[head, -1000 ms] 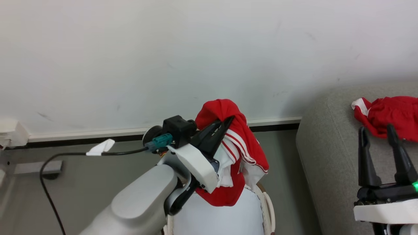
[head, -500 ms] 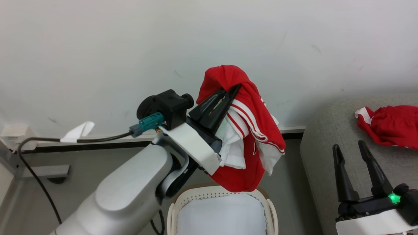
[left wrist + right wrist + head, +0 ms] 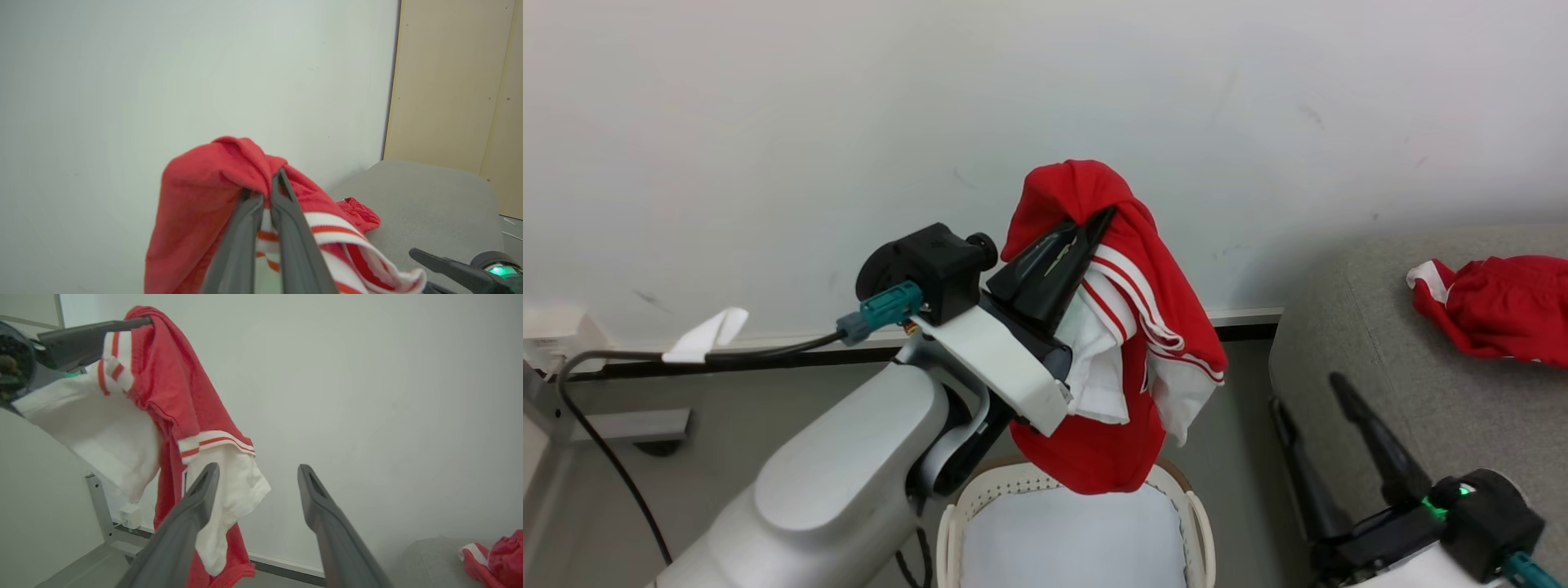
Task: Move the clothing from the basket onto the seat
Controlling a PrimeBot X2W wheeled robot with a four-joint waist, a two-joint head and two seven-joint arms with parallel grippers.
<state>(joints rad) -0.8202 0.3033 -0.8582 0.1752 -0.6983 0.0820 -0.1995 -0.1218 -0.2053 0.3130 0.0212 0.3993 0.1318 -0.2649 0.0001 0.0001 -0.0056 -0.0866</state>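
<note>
The small oval cream-white plastic basket (image 3: 1199,523) with a brown rim sits nearest the robot, its white cloth lining (image 3: 1078,543) exposed. The right claw (image 3: 1308,392) hangs beside it with both long dark fingers spread apart and nothing between them. Above the basket, the left claw (image 3: 1104,216) is clamped tight on a red garment with white striped trim (image 3: 1152,286), which drapes over the fingertips and hangs down to the basket's far rim. Farther right, the large light grey fabric seat (image 3: 1372,343) carries a second crumpled red garment with white edging (image 3: 1494,306), and a plain white wall (image 3: 849,122) stands behind.
</note>
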